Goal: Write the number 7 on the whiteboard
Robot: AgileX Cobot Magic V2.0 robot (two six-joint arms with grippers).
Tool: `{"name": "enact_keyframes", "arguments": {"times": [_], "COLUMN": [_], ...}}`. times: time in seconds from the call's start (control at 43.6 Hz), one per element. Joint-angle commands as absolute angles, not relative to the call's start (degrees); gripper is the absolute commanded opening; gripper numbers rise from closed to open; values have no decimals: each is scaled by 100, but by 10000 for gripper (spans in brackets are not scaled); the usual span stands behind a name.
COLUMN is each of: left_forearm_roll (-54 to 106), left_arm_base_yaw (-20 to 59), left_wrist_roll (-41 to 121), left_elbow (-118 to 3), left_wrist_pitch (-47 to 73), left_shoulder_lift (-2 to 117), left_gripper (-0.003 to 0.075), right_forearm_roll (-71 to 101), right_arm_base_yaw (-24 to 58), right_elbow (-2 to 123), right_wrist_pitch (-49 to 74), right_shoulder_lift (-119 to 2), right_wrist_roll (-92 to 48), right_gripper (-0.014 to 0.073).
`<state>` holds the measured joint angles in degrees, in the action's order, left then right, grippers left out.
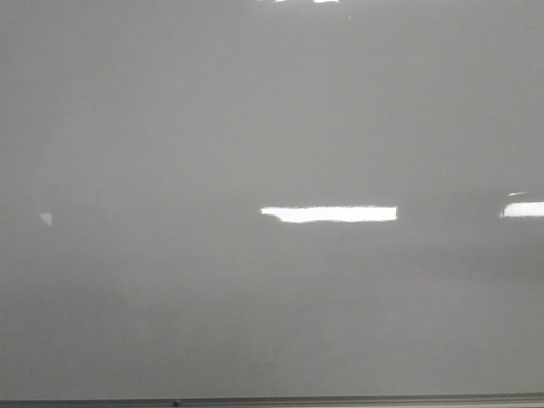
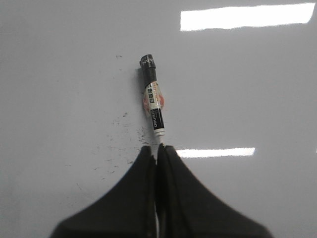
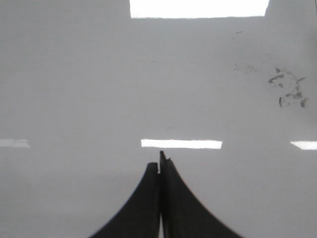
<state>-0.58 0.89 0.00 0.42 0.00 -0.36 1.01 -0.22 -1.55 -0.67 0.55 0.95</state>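
Observation:
The whiteboard [image 1: 272, 127] fills the front view, glossy pale grey with bright light reflections; no number 7 shows on it in any view. Neither gripper shows in the front view. In the left wrist view my left gripper [image 2: 157, 148] is shut and empty near a black-and-white marker [image 2: 155, 101]. The marker lies past the fingertips on the whiteboard [image 2: 247, 89], its black end [image 2: 147, 62] farthest from the jaws. In the right wrist view my right gripper [image 3: 159, 161] is shut and empty over the whiteboard [image 3: 99, 89].
A thin grey metal rim [image 1: 340, 399] runs along the board's bottom edge. Faint black marker specks [image 2: 119, 124] lie beside the marker. A dark smudge [image 3: 290, 89] marks the board in the right wrist view.

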Motion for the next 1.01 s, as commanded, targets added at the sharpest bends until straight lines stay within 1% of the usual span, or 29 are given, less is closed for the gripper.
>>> {"name": "enact_keyframes", "arguments": {"times": [0.0,0.78,0.986], "left_forearm_roll": [0,0,0], "left_arm_base_yaw": [93,93,104], "left_wrist_roll": [0,0,0], "left_elbow": [111,111,-32], "left_wrist_pitch": [-432,-432,-748], "left_shoulder_lift": [-107,-107,-107], "left_gripper": [-21,-20,-20], "right_forearm_roll": [109,109,109], "right_arm_base_yaw": [-48,-48,-24], "right_elbow": [-139,-139,87], "right_wrist_pitch": [-578,-648,-408], "right_shoulder_lift": [164,164,164], "right_wrist_roll": [83,83,83], "right_gripper": [-67,-67,-67]}}
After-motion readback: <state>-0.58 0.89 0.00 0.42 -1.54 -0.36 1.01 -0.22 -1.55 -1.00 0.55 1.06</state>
